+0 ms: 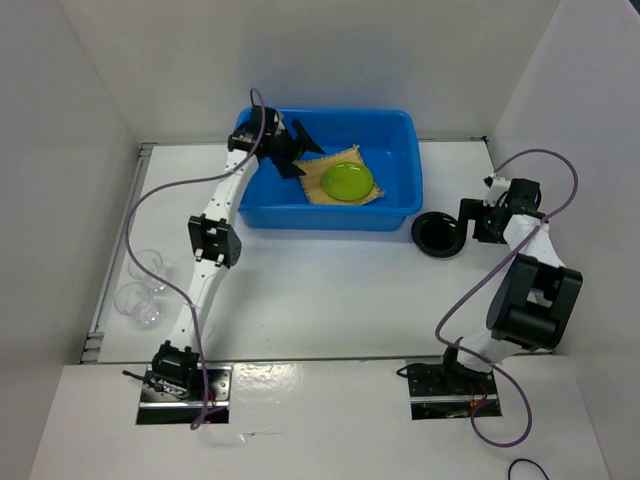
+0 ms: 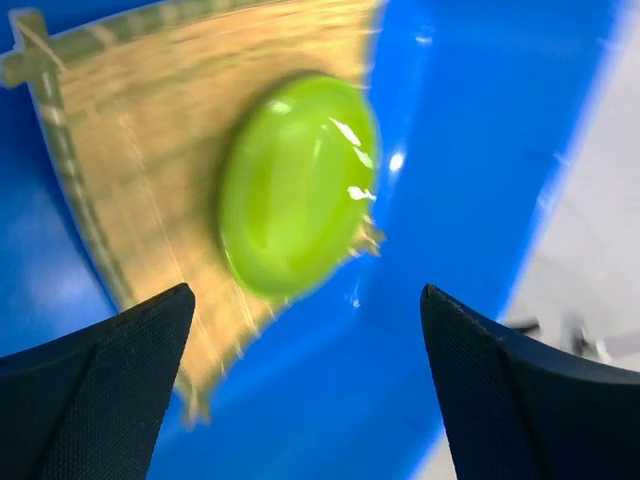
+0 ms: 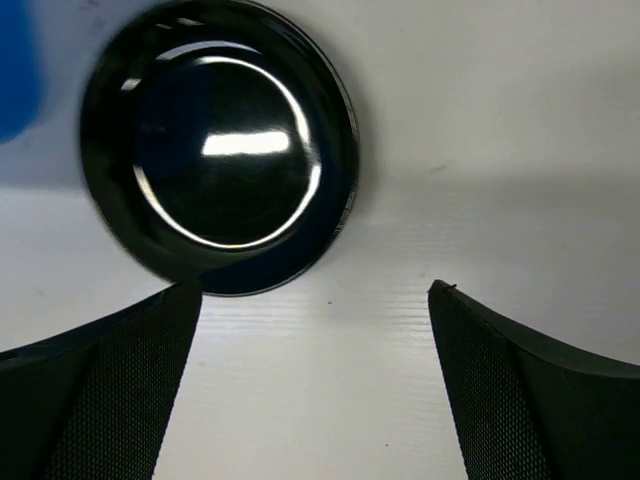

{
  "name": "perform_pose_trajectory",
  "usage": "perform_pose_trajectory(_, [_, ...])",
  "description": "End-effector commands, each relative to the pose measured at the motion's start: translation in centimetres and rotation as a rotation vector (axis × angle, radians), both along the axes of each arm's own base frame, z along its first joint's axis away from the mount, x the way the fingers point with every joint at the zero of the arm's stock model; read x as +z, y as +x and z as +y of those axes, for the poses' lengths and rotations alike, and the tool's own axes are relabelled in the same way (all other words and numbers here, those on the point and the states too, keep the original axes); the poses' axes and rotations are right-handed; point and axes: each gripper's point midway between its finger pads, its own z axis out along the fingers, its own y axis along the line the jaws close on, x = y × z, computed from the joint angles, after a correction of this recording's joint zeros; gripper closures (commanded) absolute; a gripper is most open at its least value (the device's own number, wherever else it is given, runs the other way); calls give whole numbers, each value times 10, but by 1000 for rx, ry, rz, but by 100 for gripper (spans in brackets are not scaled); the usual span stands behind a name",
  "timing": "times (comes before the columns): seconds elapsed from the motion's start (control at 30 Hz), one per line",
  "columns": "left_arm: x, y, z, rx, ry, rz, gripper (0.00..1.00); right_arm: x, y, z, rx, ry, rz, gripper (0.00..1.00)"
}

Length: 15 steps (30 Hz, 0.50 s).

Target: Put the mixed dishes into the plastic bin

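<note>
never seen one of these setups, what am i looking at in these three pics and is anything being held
Two robot arms are bolted to the near edge of a white table. One picture looks down from above; the other two come from a camera on each wrist, so the dark shapes at the bottom are gripper fingers. The left gripper hangs open over a blue bin, where a green plate lies on a bamboo mat. The right gripper is open beside a black dish on the table. Two glass cups stand at the left. Nothing is held.
</note>
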Motion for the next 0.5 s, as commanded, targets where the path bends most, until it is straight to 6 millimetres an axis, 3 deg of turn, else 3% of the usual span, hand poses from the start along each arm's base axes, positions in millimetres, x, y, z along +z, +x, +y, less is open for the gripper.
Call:
perform_pose_trajectory(0.0, [150, -32, 20, -53, 69, -302, 0, -21, 1, -18, -81, 11, 86, 2])
perform_pose_trajectory(0.03, [175, -46, 25, -76, 140, -380, 0, -31, 3, -18, -81, 22, 114, 2])
perform_pose_trajectory(0.13, [185, -70, 57, 26, 487, -417, 0, -45, 1, -17, -76, 67, 165, 2])
perform_pose_trajectory(0.17, [200, -90, 73, 55, 551, -399, 0, -54, 0, -16, -68, 74, 194, 2])
perform_pose_trajectory(0.23, [211, -109, 96, 103, 661, -377, 3, -62, -1, -14, -62, 96, 219, 2])
perform_pose_trajectory(0.37, [212, -142, 121, 133, 902, -345, 5, -78, 1, -9, -38, 145, 267, 6])
perform_pose_trajectory(0.4, [226, -151, 135, 197, 984, -373, 8, -81, 4, -8, -32, 158, 269, 10])
perform_pose_trajectory(0.47, [225, -150, 147, 232, 1071, -398, 8, -89, 11, -8, -26, 176, 281, 12])
